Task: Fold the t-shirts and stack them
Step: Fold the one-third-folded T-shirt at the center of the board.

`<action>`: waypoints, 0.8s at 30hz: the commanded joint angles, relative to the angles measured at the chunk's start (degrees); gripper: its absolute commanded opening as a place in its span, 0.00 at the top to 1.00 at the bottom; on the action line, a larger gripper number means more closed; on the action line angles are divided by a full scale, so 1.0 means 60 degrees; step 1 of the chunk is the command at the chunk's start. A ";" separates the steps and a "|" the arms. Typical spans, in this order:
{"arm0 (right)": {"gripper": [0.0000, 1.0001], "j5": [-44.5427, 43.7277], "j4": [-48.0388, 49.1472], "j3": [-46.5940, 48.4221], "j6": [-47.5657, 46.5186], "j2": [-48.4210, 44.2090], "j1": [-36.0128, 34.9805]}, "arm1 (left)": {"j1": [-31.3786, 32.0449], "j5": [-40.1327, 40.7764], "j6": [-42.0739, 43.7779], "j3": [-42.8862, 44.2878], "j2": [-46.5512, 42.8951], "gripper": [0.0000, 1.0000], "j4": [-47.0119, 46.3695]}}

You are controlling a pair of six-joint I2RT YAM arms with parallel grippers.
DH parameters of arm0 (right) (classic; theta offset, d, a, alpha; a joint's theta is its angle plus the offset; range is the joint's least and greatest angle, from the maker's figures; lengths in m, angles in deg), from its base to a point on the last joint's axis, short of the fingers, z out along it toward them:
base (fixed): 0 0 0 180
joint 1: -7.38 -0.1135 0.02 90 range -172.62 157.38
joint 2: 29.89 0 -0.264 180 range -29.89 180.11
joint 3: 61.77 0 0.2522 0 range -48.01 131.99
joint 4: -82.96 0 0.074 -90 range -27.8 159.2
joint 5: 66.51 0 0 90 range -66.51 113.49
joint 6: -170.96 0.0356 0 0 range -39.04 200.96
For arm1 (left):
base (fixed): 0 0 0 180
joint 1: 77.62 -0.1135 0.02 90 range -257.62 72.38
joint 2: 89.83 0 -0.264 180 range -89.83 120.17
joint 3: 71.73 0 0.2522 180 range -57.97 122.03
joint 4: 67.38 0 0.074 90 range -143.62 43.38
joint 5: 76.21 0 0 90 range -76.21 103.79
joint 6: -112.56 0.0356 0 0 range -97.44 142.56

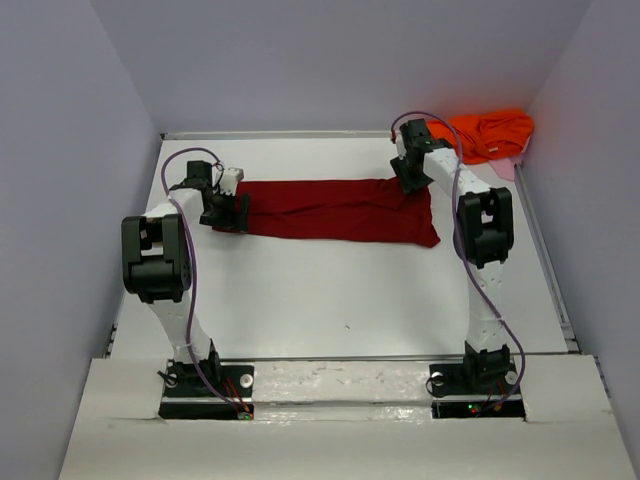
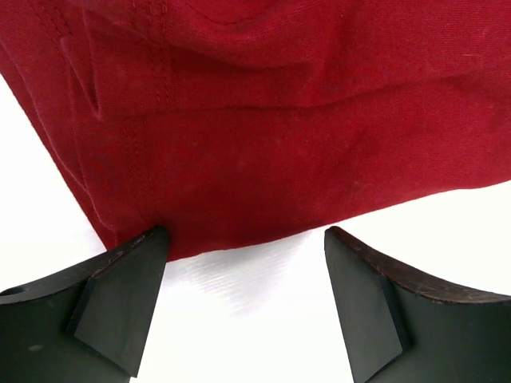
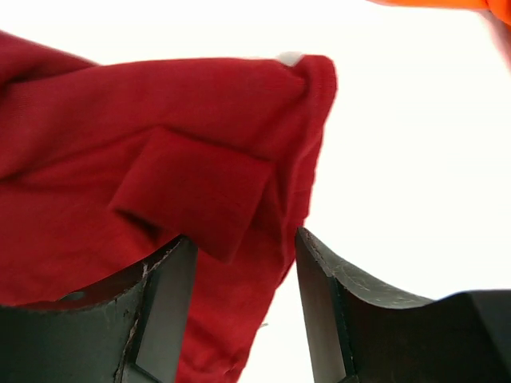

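Observation:
The dark crimson red t-shirt [image 1: 340, 210] lies folded into a long band across the middle of the table. My left gripper [image 1: 228, 212] is open at its left end; in the left wrist view the jaws stand wide apart just short of the shirt's edge [image 2: 263, 144], with bare table between them. My right gripper [image 1: 408, 175] is open at the shirt's far right corner; in the right wrist view red cloth [image 3: 184, 191] lies between the open jaws. The bright orange t-shirt [image 1: 490, 133] lies crumpled at the back right corner.
The white table [image 1: 330, 300] has grey walls on the left, back and right. A pale pink cloth edge [image 1: 505, 166] shows under the orange shirt. Both arm bases are bolted at the near edge.

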 commanded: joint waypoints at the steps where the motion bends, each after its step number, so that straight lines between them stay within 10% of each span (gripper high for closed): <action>1: 0.44 -0.0425 0.0594 0.0307 -0.0168 0.0209 0.0079 | 0.0066 -0.0345 0.0010 -0.0262 -0.0467 0.11 0.0224; 10: 0.90 -0.0220 0.0638 0.0206 -0.0154 0.0327 0.0166 | 0.0066 -0.0360 -0.0005 -0.0291 -0.0468 0.11 0.0209; 24: 1.00 0.0205 0.0784 -0.2588 -0.0432 -0.2832 0.0166 | 0.0080 -0.0229 -0.0019 -0.0233 -0.0468 0.11 0.0180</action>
